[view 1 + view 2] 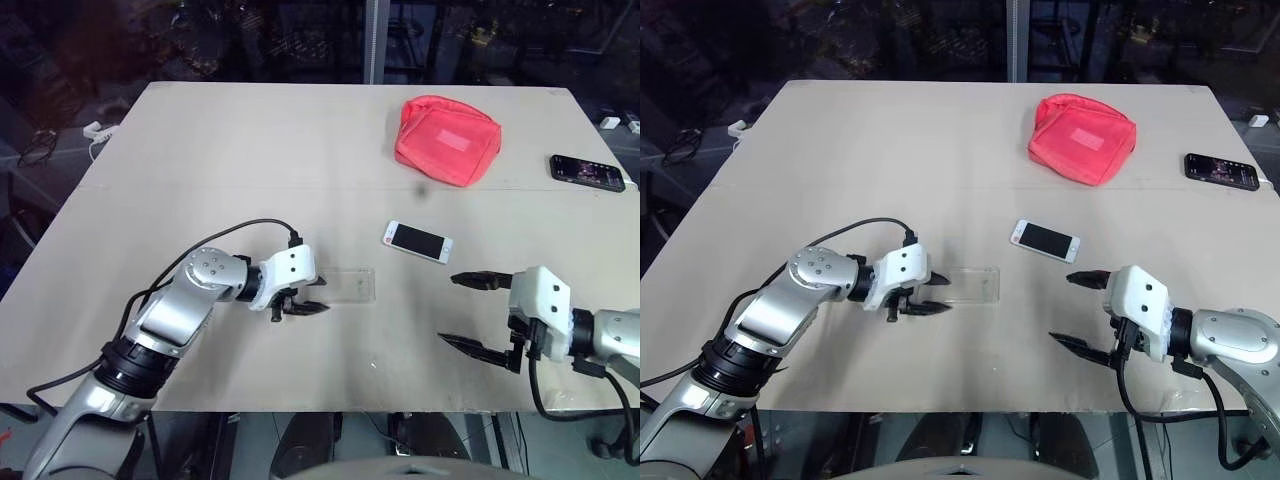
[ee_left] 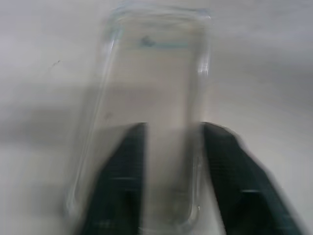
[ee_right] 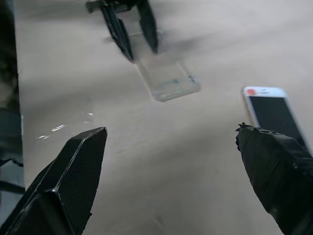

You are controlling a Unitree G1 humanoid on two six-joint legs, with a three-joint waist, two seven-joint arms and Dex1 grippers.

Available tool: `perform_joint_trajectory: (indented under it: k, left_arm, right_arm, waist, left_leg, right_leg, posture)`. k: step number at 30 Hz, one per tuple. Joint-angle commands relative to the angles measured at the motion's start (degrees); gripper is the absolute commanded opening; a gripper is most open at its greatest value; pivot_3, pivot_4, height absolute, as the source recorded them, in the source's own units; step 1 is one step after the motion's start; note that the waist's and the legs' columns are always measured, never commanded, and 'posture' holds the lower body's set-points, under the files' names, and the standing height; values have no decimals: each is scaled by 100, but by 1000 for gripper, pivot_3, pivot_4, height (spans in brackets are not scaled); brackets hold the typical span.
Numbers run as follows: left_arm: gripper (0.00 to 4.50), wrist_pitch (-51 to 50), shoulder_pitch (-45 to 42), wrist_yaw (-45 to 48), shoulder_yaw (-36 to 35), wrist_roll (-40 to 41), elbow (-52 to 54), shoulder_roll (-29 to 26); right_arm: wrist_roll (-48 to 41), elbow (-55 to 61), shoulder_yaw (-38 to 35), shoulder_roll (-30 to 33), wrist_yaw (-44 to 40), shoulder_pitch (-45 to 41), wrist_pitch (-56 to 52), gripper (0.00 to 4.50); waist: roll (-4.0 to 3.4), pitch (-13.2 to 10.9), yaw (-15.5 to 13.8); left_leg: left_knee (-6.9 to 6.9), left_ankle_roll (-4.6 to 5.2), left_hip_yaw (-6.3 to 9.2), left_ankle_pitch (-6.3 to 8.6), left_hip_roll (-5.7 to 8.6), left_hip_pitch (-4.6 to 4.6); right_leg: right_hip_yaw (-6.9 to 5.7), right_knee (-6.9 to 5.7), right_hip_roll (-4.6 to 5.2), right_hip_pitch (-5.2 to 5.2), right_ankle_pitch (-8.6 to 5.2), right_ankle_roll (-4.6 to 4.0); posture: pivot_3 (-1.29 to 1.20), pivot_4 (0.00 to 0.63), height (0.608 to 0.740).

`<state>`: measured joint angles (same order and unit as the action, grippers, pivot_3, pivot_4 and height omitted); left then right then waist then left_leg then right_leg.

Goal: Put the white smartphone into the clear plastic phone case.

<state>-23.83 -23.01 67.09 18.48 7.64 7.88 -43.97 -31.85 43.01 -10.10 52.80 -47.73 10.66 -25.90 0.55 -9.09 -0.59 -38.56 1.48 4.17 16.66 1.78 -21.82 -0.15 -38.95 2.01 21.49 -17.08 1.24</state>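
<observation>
The white smartphone (image 1: 417,241) lies flat, screen up, near the middle of the table. To its left, the clear plastic phone case (image 1: 350,284) rests flat on the tabletop. My left gripper (image 1: 312,297) hovers at the case's left end, its black fingers (image 2: 122,176) a narrow gap apart over that end and not closed on it. My right gripper (image 1: 450,310) stands wide open near the front right, with nothing between its fingers. It points toward the case, with the phone (image 3: 276,112) just ahead of one fingertip.
A red fabric pouch (image 1: 447,139) sits at the back right. A black smartphone (image 1: 587,172) lies near the table's right edge. The tan table (image 1: 200,150) has bare room at the back left and between the two grippers.
</observation>
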Motion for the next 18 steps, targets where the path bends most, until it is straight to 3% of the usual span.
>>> perform_joint_trajectory:
  k: [1, 18]
  left_arm:
    - [73, 148, -71, 41, 221, -159, -268, 155]
    - [73, 607, -1097, 578, 841, -385, -902, 1041]
  right_arm:
    - [95, 290, -206, -95, 147, 112, 55, 4500]
    - [419, 253, -236, -326, 506, 165, -41, 4500]
  waist:
    - [-6, 4, -25]
    - [-13, 10, 22]
  left_leg:
    - [0, 0, 0, 0, 0, 1]
    - [-10, -8, 6, -5, 2, -11]
  right_leg:
    - [0, -1, 0, 0, 0, 0]
    - [-5, -3, -5, 3, 1, 1]
  posture:
    - [0, 150, 740]
    - [0, 150, 740]
